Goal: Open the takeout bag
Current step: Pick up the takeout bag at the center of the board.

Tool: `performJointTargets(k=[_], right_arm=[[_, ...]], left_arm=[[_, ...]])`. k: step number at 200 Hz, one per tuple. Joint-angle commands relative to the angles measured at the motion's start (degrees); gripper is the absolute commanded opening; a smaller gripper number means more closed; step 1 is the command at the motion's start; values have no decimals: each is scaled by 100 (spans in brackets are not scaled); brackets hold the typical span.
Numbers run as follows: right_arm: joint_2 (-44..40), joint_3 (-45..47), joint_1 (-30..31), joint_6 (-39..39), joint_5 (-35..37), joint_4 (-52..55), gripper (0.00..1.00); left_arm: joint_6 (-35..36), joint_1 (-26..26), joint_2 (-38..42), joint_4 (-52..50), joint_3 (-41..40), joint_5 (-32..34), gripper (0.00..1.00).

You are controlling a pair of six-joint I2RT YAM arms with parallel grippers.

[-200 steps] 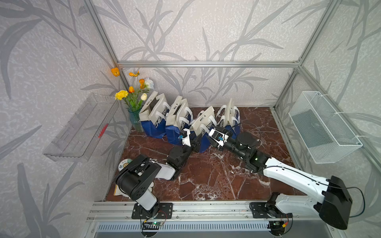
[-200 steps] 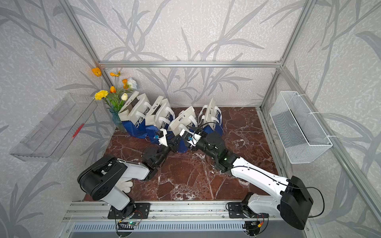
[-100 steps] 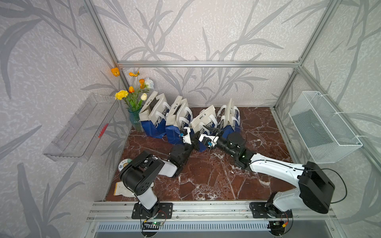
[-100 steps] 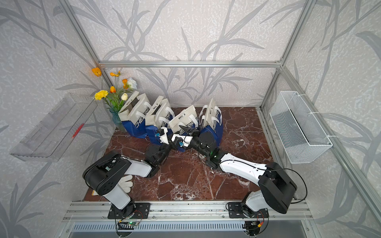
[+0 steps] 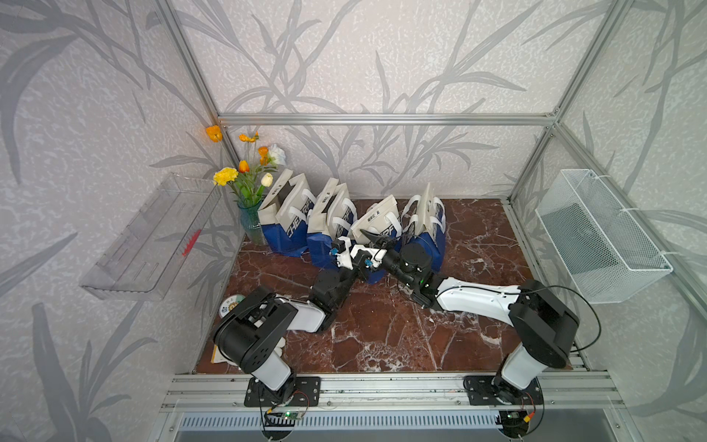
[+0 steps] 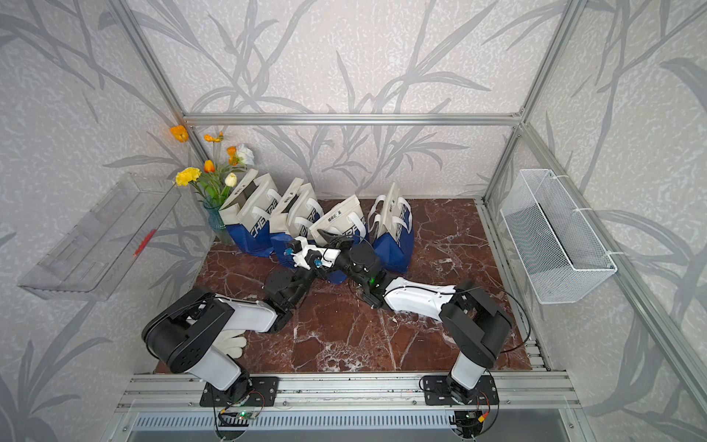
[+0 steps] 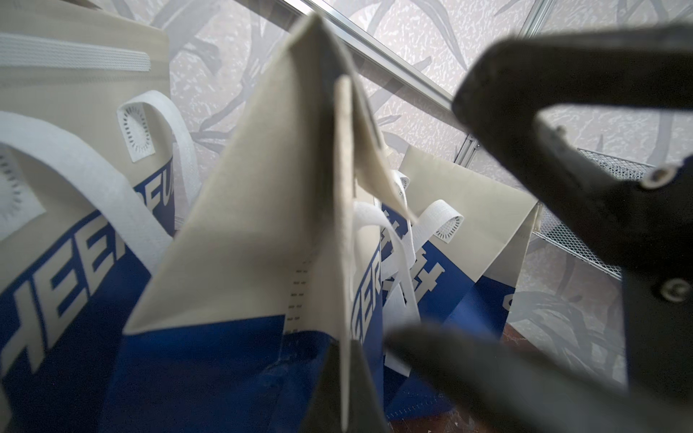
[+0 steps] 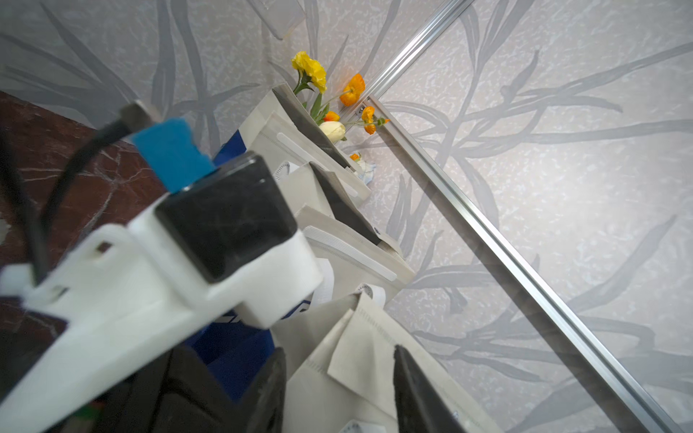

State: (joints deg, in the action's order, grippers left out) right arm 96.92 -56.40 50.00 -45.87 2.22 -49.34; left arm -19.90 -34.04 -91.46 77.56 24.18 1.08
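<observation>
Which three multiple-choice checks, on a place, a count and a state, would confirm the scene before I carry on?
1. The flower vase stands: A) between two bags; B) at the row's end, near the clear tray; C) toppled, front centre.
2. Takeout bags in the row: A) two; B) six; C) four.
3. The right tool has its jaws: A) apart, the third bag's fabric between; B) shut empty; C) unseen.
B: the vase sits beside the end bag. C: four stand side by side. A: the right wrist view shows fabric between spread jaws.
</observation>
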Motion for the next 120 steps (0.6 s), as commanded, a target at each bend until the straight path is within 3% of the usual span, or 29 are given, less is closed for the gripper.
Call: performJointTargets(k=[1, 120], right_arm=[[278, -303, 28, 29, 363, -370, 40], [1068, -772, 96, -220, 1125, -697, 14]], left_arm=[[111, 6, 54, 96, -88, 37, 0], [196, 8, 210, 9, -195, 32, 0]])
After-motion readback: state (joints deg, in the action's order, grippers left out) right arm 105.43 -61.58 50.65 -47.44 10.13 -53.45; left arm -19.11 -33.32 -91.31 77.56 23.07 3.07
